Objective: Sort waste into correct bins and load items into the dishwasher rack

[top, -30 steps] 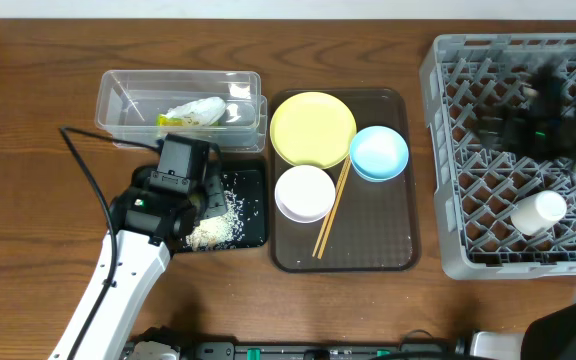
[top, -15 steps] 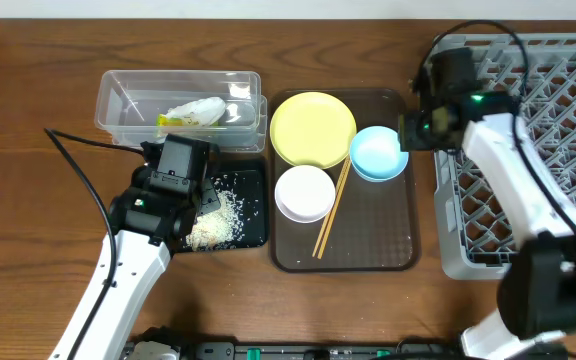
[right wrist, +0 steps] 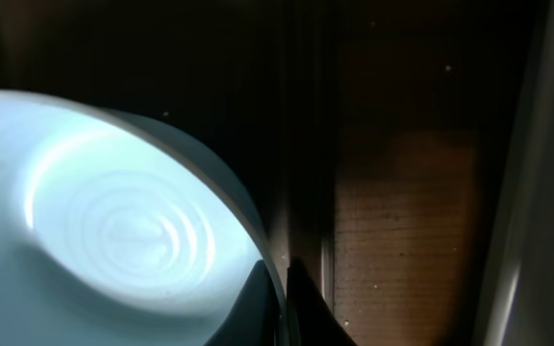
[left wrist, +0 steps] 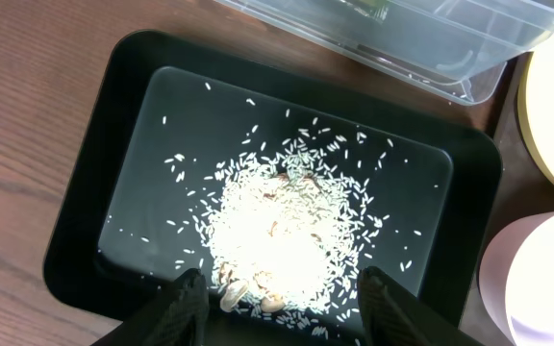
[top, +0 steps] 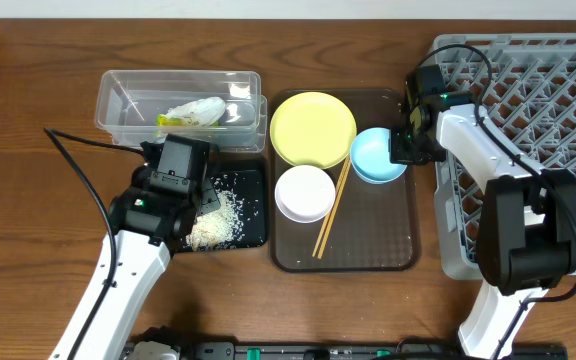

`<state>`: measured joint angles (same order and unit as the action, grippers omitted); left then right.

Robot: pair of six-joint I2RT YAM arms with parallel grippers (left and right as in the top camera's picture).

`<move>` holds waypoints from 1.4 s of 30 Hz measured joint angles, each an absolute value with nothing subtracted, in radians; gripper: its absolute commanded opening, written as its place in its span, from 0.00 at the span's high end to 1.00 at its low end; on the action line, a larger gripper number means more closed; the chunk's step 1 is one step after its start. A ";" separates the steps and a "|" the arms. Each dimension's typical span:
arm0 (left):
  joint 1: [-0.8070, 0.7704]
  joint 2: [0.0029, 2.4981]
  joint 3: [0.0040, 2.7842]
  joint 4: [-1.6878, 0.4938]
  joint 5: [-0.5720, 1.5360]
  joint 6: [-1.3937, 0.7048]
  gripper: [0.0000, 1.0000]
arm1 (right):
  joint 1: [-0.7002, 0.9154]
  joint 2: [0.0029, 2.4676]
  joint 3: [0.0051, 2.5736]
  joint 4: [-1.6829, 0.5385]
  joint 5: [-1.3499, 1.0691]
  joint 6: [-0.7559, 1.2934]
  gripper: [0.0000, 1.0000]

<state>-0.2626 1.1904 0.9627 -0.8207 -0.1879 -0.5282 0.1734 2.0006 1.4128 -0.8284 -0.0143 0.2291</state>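
Note:
My right gripper (top: 406,150) is shut on the right rim of the light blue bowl (top: 378,155), which rests on the brown serving tray. In the right wrist view the two fingers pinch the thin rim of the bowl (right wrist: 113,231) at the gripper (right wrist: 284,279). The left gripper (left wrist: 282,288) hangs open over the black tray (left wrist: 94,192), above a heap of white rice (left wrist: 287,221). A green-yellow wrapper (top: 196,112) lies in the clear tub (top: 118,85). The yellow plate (top: 312,128), white bowl (top: 304,192) and chopsticks (top: 330,215) sit on the serving tray. The grey rack (top: 558,120) is at the right.
The brown serving tray (top: 368,240) lies between the black tray (top: 256,185) and the rack. My right arm reaches across the rack's left edge. A black cable (top: 88,170) trails over the table left of my left arm.
My right arm swung from over the rack to the serving tray and its jaws closed on the blue bowl's rim. The left arm has barely moved.

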 measured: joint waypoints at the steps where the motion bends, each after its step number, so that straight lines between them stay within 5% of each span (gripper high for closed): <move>1: -0.263 1.190 0.963 -0.822 -0.188 -0.528 0.46 | 0.173 2.000 1.413 -0.828 -0.015 0.229 0.99; 11: -0.263 1.191 0.963 -0.822 -0.191 -0.528 0.47 | 0.156 1.869 1.429 -0.786 0.073 0.198 0.99; 20: -0.263 1.191 0.963 -0.822 -0.191 -0.528 0.46 | 0.124 1.658 1.473 -0.465 0.422 -0.075 0.99; 33: -0.263 1.191 0.963 -0.823 -0.191 -0.528 0.46 | 0.056 1.784 1.472 -0.039 0.810 -0.402 0.99; 42: -0.263 1.191 0.963 -0.823 -0.191 -0.528 0.46 | 0.036 1.951 1.472 0.005 0.865 -0.471 0.99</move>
<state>-0.2626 1.1912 0.9627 -0.8227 -0.1905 -0.5282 0.0357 1.9511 1.4723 0.0051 0.8654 -0.4706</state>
